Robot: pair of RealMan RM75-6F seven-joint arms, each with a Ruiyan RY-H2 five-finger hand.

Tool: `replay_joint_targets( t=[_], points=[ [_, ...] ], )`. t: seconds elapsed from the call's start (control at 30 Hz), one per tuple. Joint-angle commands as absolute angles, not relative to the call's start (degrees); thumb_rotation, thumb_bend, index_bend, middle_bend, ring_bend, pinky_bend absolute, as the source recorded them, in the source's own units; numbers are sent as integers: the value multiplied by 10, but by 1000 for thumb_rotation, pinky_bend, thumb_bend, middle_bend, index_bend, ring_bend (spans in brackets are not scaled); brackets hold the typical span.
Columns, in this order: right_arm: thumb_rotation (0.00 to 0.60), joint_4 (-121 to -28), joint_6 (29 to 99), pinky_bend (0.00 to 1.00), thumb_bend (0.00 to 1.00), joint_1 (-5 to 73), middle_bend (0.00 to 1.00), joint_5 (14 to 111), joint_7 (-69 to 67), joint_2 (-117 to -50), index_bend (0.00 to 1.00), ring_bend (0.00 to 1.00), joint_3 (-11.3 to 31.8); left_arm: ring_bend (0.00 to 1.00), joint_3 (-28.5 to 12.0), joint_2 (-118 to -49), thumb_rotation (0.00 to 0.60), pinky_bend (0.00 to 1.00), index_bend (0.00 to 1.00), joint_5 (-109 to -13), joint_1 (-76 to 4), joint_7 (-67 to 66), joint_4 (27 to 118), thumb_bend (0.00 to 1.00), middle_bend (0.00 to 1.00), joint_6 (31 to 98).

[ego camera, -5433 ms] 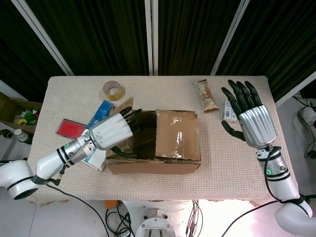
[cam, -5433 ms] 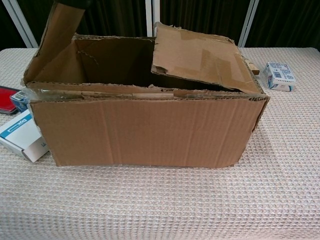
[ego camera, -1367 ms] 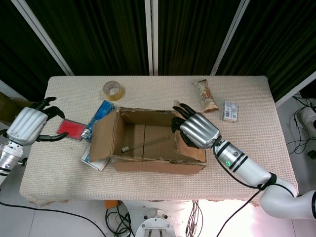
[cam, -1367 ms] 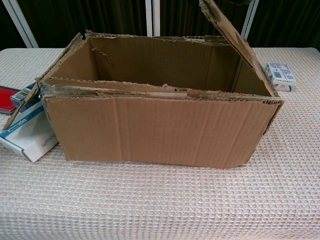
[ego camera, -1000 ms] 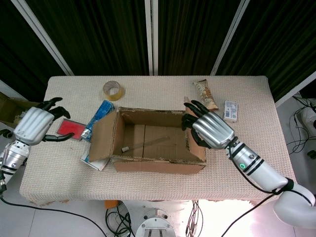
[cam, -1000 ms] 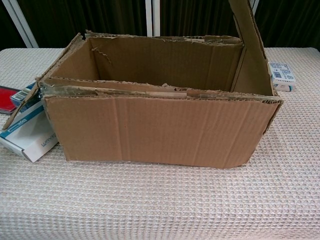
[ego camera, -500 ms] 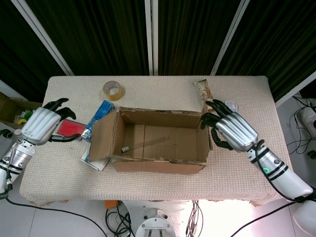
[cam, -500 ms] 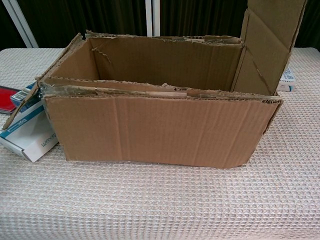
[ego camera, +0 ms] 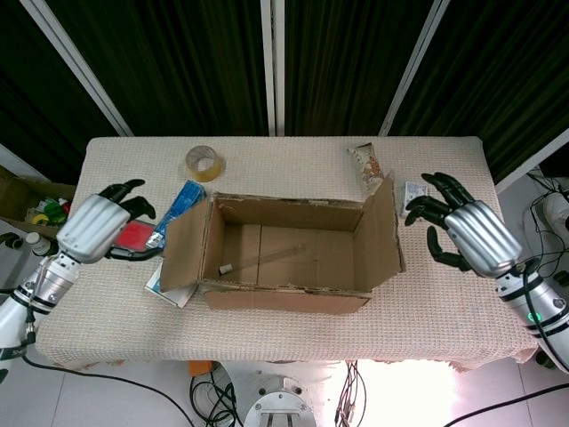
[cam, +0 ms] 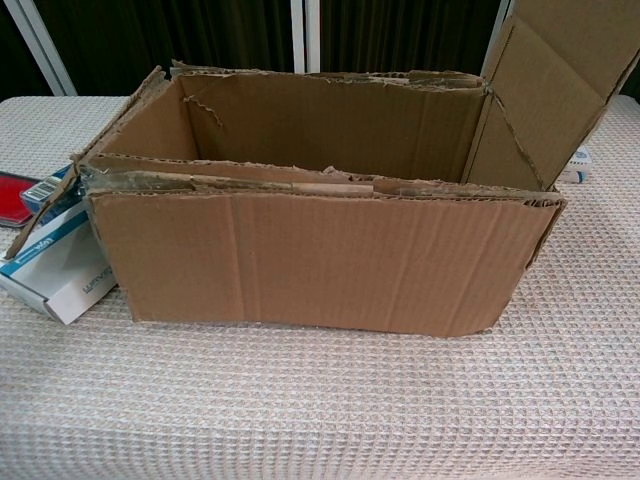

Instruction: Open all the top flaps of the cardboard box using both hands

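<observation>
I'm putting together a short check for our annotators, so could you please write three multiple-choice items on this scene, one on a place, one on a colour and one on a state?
1. Where does the tape roll lie?
A. inside the box
B. on the table behind the box
C. in the left robot hand

2. What colour is the flat case under the left robot hand?
A. red
B. green
C. yellow

3. How does the box's right flap stand?
A. folded shut over the opening
B. torn off, lying on the table
C. open, leaning outward

Answers:
1. B, the roll sits on the cloth beyond the box.
2. A, the red case shows beside the hand.
3. C, in both views the flap tilts away from the opening, and the right robot hand is clear of it.
</observation>
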State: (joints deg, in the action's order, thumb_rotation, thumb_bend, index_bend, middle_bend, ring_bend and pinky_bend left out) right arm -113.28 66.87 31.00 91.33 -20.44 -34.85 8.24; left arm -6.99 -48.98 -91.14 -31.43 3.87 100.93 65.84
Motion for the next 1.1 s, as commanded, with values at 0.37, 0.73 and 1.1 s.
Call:
replay_joint_targets(
  t=[0.37, 0.73, 1.1],
  points=[
    [600, -1060, 772, 0, 778, 240, 331, 934, -296, -355, 380, 0, 76, 120, -70, -488, 0, 280, 408, -913, -314, 37, 1012, 90, 400, 663],
    [598, -1044, 824, 0, 654, 158, 22, 876, -111, -384, 0, 0, 52, 121, -59, -504, 0, 280, 372, -923, -294, 43, 999, 90, 369, 693],
    [597, -984, 922, 0, 371, 31, 0, 803, 75, -520, 0, 0, 5, 94, -15, -536, 0, 273, 63, -947, -194, -21, 957, 105, 125, 812]
  ],
)
